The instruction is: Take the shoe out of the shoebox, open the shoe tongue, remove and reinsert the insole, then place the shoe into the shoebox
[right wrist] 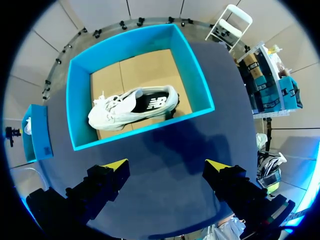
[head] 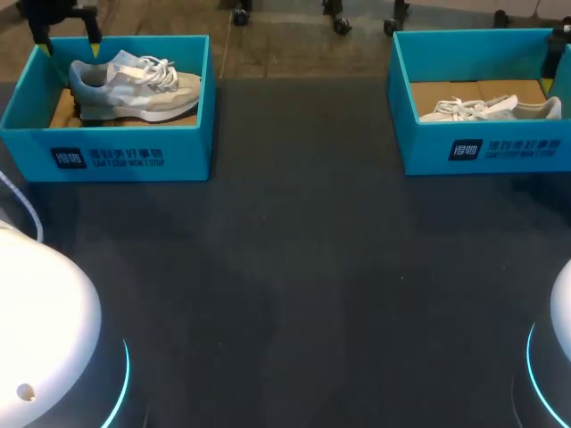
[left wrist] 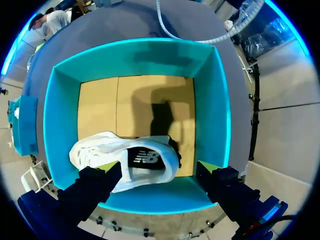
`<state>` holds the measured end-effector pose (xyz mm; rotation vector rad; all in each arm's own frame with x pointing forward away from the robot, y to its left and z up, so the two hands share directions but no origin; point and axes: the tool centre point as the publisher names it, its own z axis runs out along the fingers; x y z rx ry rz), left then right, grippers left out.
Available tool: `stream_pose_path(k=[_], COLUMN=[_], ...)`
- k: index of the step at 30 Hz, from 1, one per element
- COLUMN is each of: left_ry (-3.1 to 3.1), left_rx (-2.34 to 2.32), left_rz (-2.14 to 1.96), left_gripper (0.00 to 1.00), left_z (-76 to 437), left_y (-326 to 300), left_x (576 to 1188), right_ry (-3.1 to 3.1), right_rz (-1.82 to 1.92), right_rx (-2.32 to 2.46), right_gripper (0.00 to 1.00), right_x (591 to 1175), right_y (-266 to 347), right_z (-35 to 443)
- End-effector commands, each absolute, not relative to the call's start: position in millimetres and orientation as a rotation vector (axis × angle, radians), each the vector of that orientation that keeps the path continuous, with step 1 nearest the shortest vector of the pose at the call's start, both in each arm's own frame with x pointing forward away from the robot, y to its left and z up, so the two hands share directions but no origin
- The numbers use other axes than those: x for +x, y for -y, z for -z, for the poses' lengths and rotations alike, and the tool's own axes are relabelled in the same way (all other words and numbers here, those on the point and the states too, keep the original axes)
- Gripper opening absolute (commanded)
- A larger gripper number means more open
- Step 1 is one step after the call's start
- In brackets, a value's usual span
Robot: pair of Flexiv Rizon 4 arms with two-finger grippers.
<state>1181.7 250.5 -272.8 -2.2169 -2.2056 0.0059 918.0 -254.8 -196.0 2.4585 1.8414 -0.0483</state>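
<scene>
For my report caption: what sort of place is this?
Likely a robot test bench: two open teal cardboard shoeboxes, each holding one pale laced sneaker, on a dark table between white robot arm bases.

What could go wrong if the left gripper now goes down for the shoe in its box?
The left gripper hangs open over one wall of the shoebox, and the shoe lies close against that wall, so one finger may well strike the rim instead of clearing it. The shoe's loose laces might also snag on a finger during the lift.
</scene>
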Motion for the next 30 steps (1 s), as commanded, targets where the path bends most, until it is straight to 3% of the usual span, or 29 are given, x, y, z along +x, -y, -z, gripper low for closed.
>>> stream_pose_path(k=[1,9,30], left_ry=[2.178,2.178,2.159], left_rx=[-2.200,-2.200,-2.243], left_rz=[-0.039,-0.039,0.024], left_gripper=[1.00,1.00,1.00], left_z=[282,282,346], left_y=[-267,-267,-265], left_x=[1196,1196,1207], right_ry=[-1.842,-1.842,-1.842], right_rz=[0.048,0.048,0.048], right_rx=[2.459,2.459,2.459], right_gripper=[1.00,1.00,1.00], right_x=[918,918,918], right_y=[255,255,255], right_z=[196,196,196])
